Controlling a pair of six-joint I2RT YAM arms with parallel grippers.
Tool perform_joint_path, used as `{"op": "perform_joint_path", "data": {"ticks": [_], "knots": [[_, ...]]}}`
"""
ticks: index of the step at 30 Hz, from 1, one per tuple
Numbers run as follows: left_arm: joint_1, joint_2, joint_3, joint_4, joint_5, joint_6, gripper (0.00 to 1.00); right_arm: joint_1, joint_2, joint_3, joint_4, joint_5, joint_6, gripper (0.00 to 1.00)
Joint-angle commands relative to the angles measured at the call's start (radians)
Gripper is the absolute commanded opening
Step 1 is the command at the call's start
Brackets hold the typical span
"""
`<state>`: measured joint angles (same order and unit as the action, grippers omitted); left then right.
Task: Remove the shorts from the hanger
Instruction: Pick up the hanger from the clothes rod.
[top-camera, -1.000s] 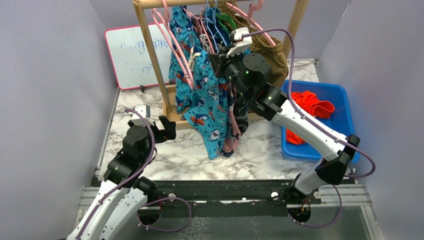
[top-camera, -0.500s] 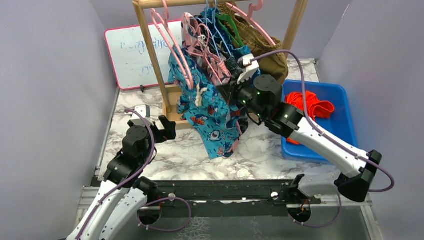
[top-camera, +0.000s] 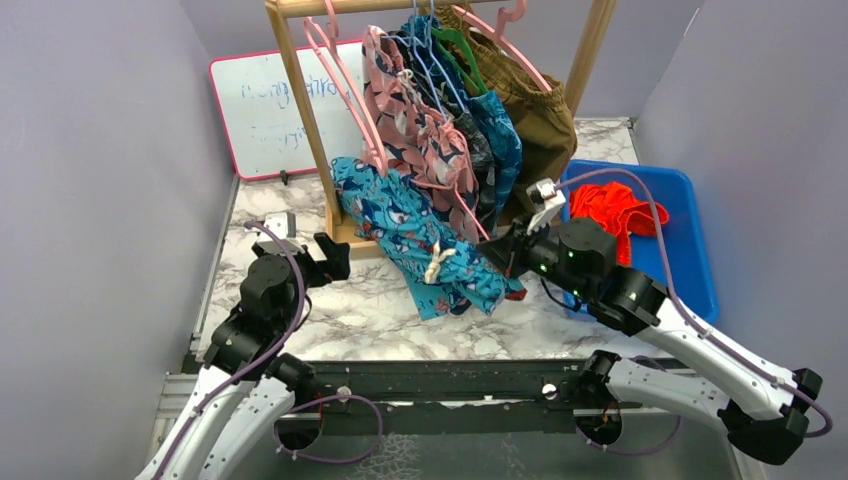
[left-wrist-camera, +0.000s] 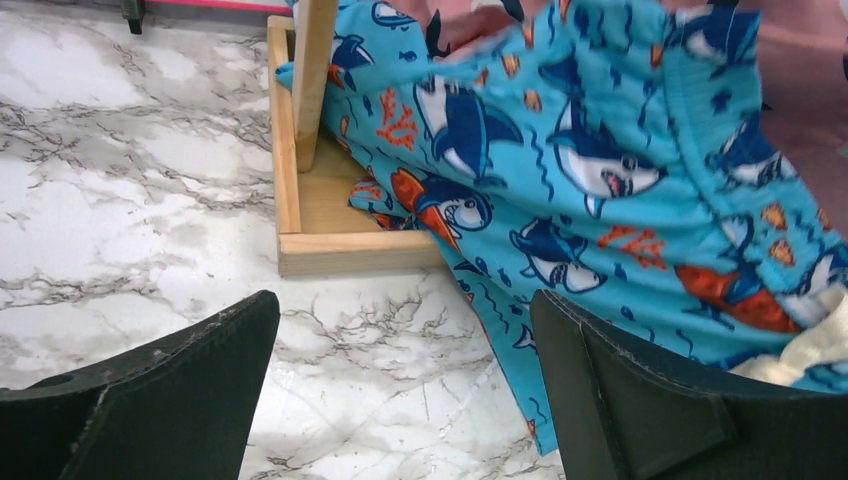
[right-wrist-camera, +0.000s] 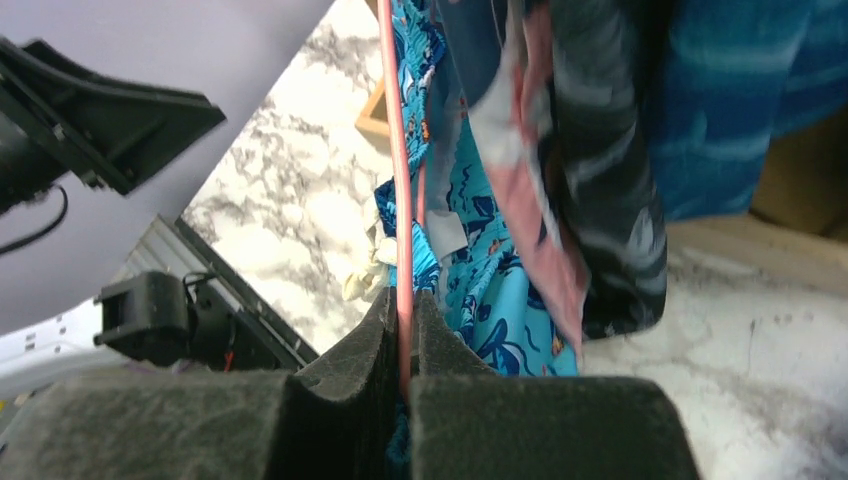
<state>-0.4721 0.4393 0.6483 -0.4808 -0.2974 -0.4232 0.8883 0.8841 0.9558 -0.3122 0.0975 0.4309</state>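
Observation:
The blue cartoon-print shorts (top-camera: 410, 225) hang low from the wooden rack (top-camera: 305, 110), and their lower end drapes onto the marble table. They also show in the left wrist view (left-wrist-camera: 600, 150). My right gripper (top-camera: 497, 258) is shut on a pink hanger wire (right-wrist-camera: 398, 150) with blue fabric (right-wrist-camera: 490, 290) beside and below it. Pink-and-navy leaf shorts (top-camera: 410, 110), black patterned shorts (top-camera: 482, 165) and teal-blue shorts (top-camera: 505, 140) hang on the rack behind. My left gripper (top-camera: 330, 258) is open and empty over the table (left-wrist-camera: 400, 370), left of the blue shorts.
A blue bin (top-camera: 690, 250) at the right holds orange shorts (top-camera: 610, 205). A brown garment (top-camera: 545, 110) hangs at the rack's right end. A whiteboard (top-camera: 265, 110) leans on the back wall. The rack's wooden base (left-wrist-camera: 330, 250) lies just ahead of my left gripper.
My right gripper has moved down and toward the front right, pulling the pink hanger and the blue cartoon-print shorts lower. The left arm has barely moved.

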Motion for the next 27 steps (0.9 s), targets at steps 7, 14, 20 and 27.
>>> {"op": "perform_joint_path", "data": {"ticks": [7, 14, 20, 27], "knots": [[0.004, -0.052, -0.001, -0.007, -0.061, -0.013, 0.99, 0.001, -0.268, -0.146, -0.136, -0.214, 0.111, 0.01], [0.004, -0.091, -0.007, -0.011, -0.075, -0.017, 0.99, 0.001, -0.455, -0.191, -0.215, -0.236, 0.147, 0.01], [0.004, -0.075, -0.005, -0.014, -0.088, -0.011, 0.99, 0.001, -0.472, -0.161, -0.276, -0.299, 0.141, 0.01], [0.004, -0.094, -0.003, -0.028, -0.136, -0.015, 0.99, 0.001, -0.453, -0.165, -0.275, -0.440, 0.124, 0.01]]}}
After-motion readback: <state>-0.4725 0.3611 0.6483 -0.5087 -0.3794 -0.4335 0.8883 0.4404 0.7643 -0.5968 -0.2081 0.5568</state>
